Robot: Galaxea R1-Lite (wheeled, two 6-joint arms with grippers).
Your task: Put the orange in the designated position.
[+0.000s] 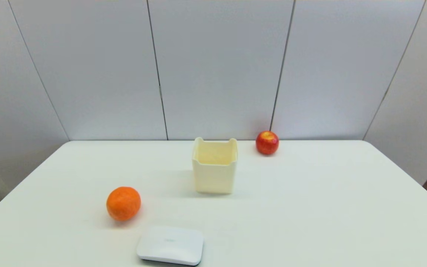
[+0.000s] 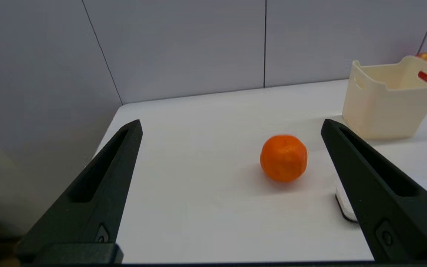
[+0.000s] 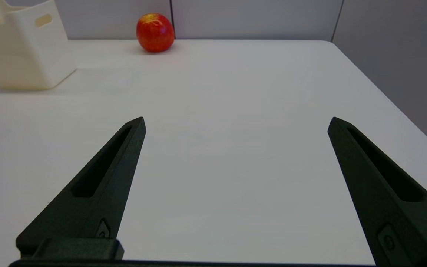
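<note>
The orange (image 1: 123, 203) lies on the white table (image 1: 310, 207) at the front left, with nothing touching it. In the left wrist view the orange (image 2: 283, 158) sits some way ahead of my left gripper (image 2: 232, 124), which is open and empty. My right gripper (image 3: 237, 122) is open too, over bare table on the right side, far from the orange. Neither arm shows in the head view.
A cream open-topped box (image 1: 214, 165) stands mid-table, behind and to the right of the orange. A red-and-yellow apple (image 1: 267, 142) rests near the back wall. A flat white rounded pad (image 1: 170, 245) lies at the front edge, just right of the orange.
</note>
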